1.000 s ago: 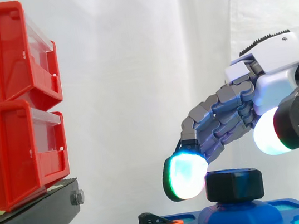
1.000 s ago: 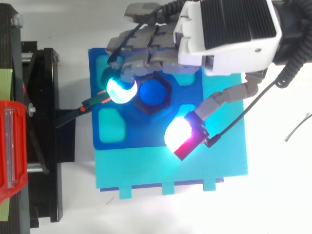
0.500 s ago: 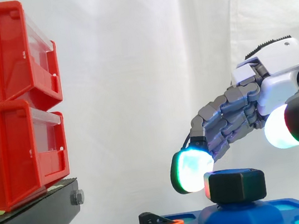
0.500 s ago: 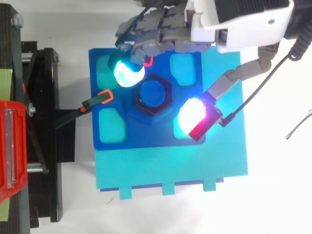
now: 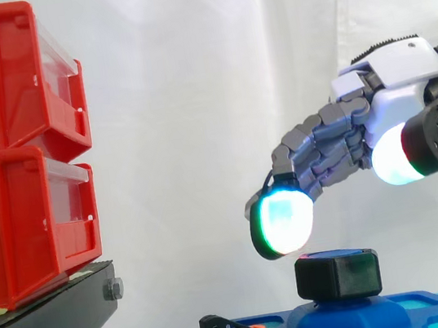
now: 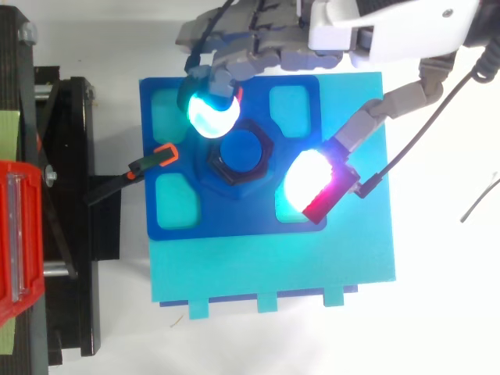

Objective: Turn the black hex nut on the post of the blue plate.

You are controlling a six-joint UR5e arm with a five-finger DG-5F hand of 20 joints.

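the black hex nut (image 5: 338, 276) sits on the post (image 6: 238, 150) at the middle of the blue plate (image 6: 234, 223), touched by nothing. a second ago a pad pressed its side; now the robot hand (image 5: 405, 86) has lifted above it, fingers spread, pads (image 5: 283, 222) clear. this looks like a release before regripping for another turn.
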